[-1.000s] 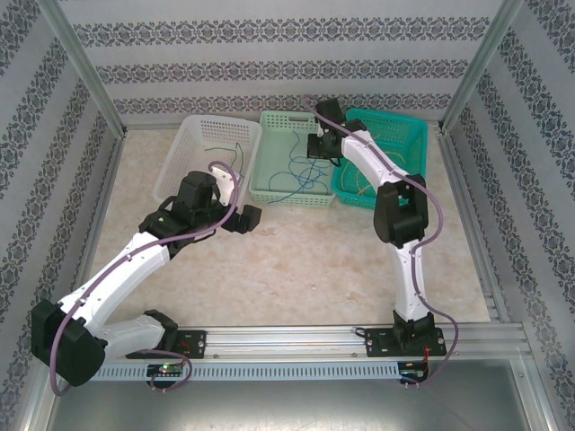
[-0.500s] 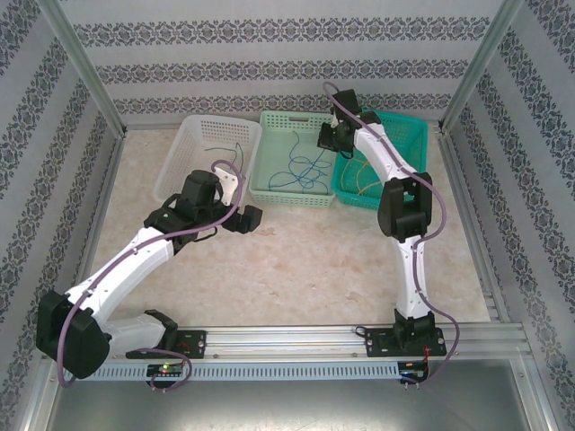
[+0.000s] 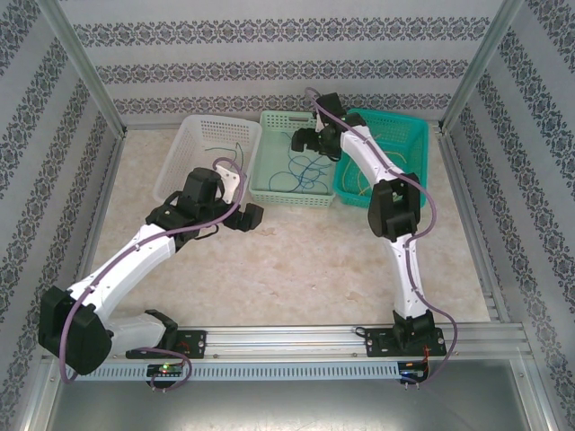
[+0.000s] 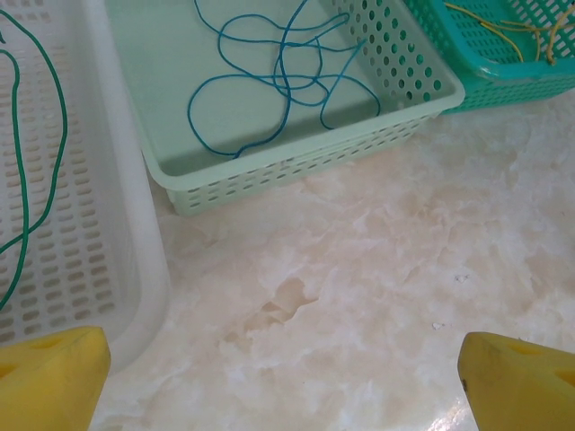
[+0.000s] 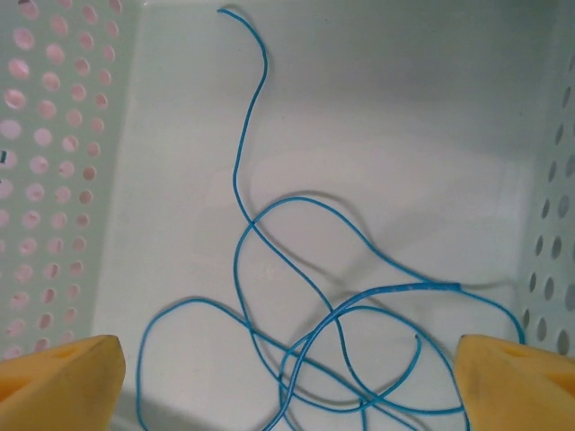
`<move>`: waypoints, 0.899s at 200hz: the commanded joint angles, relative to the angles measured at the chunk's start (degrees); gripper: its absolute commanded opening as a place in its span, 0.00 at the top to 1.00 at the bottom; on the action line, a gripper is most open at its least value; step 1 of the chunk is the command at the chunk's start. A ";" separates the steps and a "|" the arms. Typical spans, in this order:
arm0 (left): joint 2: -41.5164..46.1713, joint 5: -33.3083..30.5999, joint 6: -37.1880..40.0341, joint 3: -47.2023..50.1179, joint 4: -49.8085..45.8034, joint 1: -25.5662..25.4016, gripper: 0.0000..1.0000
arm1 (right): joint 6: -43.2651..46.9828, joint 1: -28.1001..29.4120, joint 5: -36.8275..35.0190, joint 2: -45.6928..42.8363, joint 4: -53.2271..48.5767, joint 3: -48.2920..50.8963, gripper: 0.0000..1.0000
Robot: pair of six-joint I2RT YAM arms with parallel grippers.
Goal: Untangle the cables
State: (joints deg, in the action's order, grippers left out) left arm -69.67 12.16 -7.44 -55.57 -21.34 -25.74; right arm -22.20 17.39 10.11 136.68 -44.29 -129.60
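Right gripper (image 3: 301,141) over pale green basket (image 4: 305,166), jaws wide, empty, blue cable (image 5: 413,286) loose on its floor, left gripper (image 4: 287,377) wide above table (image 4: 377,269), green cable (image 4: 61,135) in white basket (image 4: 135,224), yellow cable (image 4: 508,27) in teal basket (image 4: 512,85)

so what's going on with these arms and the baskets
It's a cable untangling job with two robot arms. The right claw hangs open over the pale green basket, where the blue cable lies loose. The left claw is open and empty above the table. The green cable lies in the white basket, the yellow cable in the teal basket.
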 commanded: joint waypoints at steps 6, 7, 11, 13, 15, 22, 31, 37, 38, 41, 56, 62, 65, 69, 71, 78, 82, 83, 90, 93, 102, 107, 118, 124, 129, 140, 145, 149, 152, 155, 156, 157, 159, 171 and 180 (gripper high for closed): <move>-0.37 -0.95 -2.90 -1.35 0.75 0.84 0.00 | 0.43 -0.49 -1.02 -8.31 2.87 2.59 0.02; -0.38 -1.07 -2.96 -1.37 0.81 0.81 0.00 | 0.46 -0.50 -1.04 -8.55 2.93 2.68 0.02; -0.38 -1.36 -3.35 -1.31 1.01 0.84 0.00 | 0.50 -0.51 -1.30 -9.58 3.11 3.49 0.02; -0.42 -1.57 -3.54 -1.28 1.10 0.79 0.00 | 0.58 -0.42 -1.36 -10.12 3.21 3.85 0.02; -0.46 -1.89 -3.67 -1.18 1.16 0.78 0.00 | 0.62 -0.47 -1.46 -10.67 3.44 4.30 0.02; -0.47 -3.10 -4.29 -1.09 1.37 0.83 0.00 | 0.95 -0.42 -1.52 -12.93 4.45 6.35 0.02; -0.36 -5.06 -4.90 -0.91 1.31 0.85 0.00 | 1.40 -0.25 -2.19 -16.38 6.63 10.20 0.02; -0.21 -6.66 -5.18 -0.77 1.30 0.91 0.00 | 1.75 -0.23 -2.96 -19.06 8.51 13.70 0.02; -0.21 -6.91 -5.24 -0.73 1.30 0.93 0.00 | 1.78 -0.24 -3.15 -19.65 8.95 14.30 0.02; -0.12 -7.83 -5.29 -0.50 1.43 0.95 0.00 | 1.97 -0.25 -3.55 -21.02 9.97 16.26 0.02; 0.06 -11.28 -5.92 0.86 2.93 1.37 0.00 | 2.95 -0.17 -4.57 -29.29 17.43 27.21 0.02; 0.00 -12.09 -6.17 1.37 3.94 1.71 0.00 | 3.84 -0.20 -4.62 -32.70 20.81 32.06 0.02; -0.02 -12.42 -6.40 1.62 4.34 1.96 0.00 | 4.38 -0.17 -4.76 -34.33 22.40 34.27 0.02; -0.22 -12.93 -6.78 1.88 4.85 2.22 0.00 | 5.11 -0.08 -5.00 -36.52 24.53 37.49 0.02; -0.25 -13.08 -6.86 1.98 5.27 2.41 0.00 | 5.49 0.01 -5.29 -37.83 25.73 39.36 0.02; -0.71 -13.89 -7.22 2.05 6.15 2.89 0.00 | 7.02 0.17 -7.16 -41.57 29.39 44.64 0.02; -0.96 -14.38 -7.35 2.00 6.66 3.34 0.01 | 7.87 0.23 -8.50 -43.72 31.23 47.96 0.02; -1.02 -14.50 -7.34 2.02 6.75 3.37 0.00 | 8.09 0.26 -9.09 -44.28 31.65 48.75 0.02; -1.56 -15.35 -7.59 1.94 7.09 3.95 0.00 | 9.71 0.41 -12.28 -47.74 34.67 53.69 0.02; -1.80 -15.74 -7.73 1.91 7.11 4.26 0.00 | 10.45 0.47 -13.74 -49.02 35.96 55.98 0.02; -2.50 -16.88 -8.01 1.78 7.24 5.20 0.00 | 13.03 0.22 -17.54 -52.88 39.94 62.41 0.02; -2.71 -17.50 -8.27 1.86 7.36 5.75 0.00 | 14.79 0.07 -19.16 -54.89 41.96 65.74 0.02; -2.94 -18.94 -9.54 2.24 7.83 7.32 0.01 | 17.73 -0.57 -22.48 -58.63 46.58 72.32 0.02; -2.96 -19.19 -10.39 2.60 8.37 8.36 0.00 | 19.56 -1.28 -22.98 -60.22 48.67 75.88 0.02; -2.84 -19.01 -11.32 3.08 9.09 9.38 0.01 | 20.60 -1.67 -23.82 -61.49 50.55 78.45 0.02; -2.45 -16.75 -12.30 4.32 11.42 11.01 0.00 | 21.21 -3.00 -25.41 -63.83 54.24 83.97 0.02; -2.16 -15.82 -12.37 4.76 12.60 11.50 0.00 | 20.88 -3.72 -25.61 -64.71 55.60 86.21 0.02; -1.91 -15.37 -12.34 5.08 13.27 11.67 0.00 | 20.28 -4.32 -25.85 -65.24 56.66 87.84 0.02; -1.77 -15.29 -12.17 5.26 13.69 11.73 0.00 | 19.84 -4.78 -26.03 -65.72 57.52 89.15 0.02; -1.62 -15.23 -11.91 5.45 13.93 11.76 0.00 | 19.33 -5.31 -26.16 -66.08 58.40 90.34 0.02; -1.57 -15.28 -11.81 5.50 14.03 11.76 0.00 | 19.14 -5.50 -26.18 -66.18 58.69 90.68 0.02; -1.55 -15.30 -11.76 5.49 14.08 11.76 0.00 | 19.00 -5.64 -26.23 -66.28 58.92 91.02 0.02; -1.40 -15.32 -11.66 5.54 14.15 11.81 0.00 | 18.72 -5.95 -26.27 -66.52 59.57 91.94 0.02; -0.89 -16.56 -10.48 5.51 14.00 11.94 0.01 | 17.82 -7.79 -26.41 -67.15 64.51 96.67 0.02; -0.12 -17.20 -9.23 5.78 14.23 12.08 0.01 | 17.80 -8.99 -25.76 -67.06 69.11 99.94 0.02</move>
State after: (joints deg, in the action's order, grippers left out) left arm -72.36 -3.55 -17.28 -50.24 -11.38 -14.13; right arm -4.89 11.11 -12.78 71.48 9.32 -36.42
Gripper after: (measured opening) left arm 0.996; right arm 0.983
